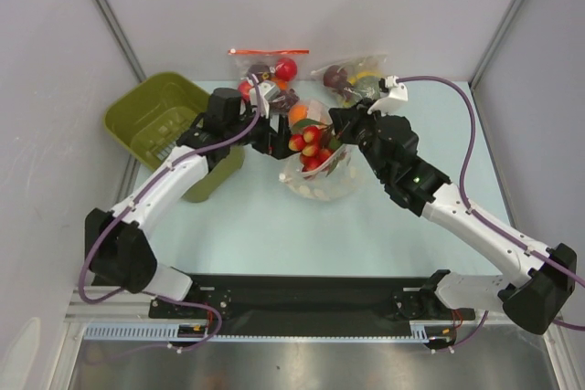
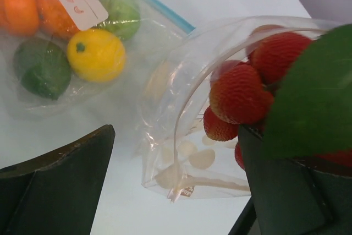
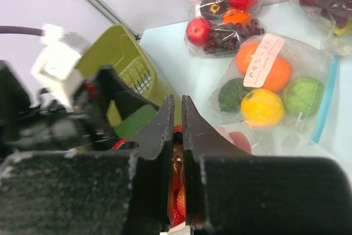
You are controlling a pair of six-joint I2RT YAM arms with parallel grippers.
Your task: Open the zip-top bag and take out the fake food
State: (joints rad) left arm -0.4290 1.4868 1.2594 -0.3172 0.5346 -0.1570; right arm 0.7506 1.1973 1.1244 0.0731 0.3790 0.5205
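Over table (image 1: 256,235), clear white-flecked zip-top bag (image 1: 320,187), red fake food (image 1: 311,148)

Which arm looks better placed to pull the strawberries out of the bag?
Left, probably. The left gripper stands open, with the fake food beside one finger at the mouth of the zip-top bag. The right gripper is shut, so it would have to open first.

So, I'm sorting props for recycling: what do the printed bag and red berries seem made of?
The zip-top bag looks like thin clear plastic film: glossy, creased, see-through. The fake food looks like moulded plastic or foam, I cannot tell which: red, finely pimpled, slightly shiny skin.
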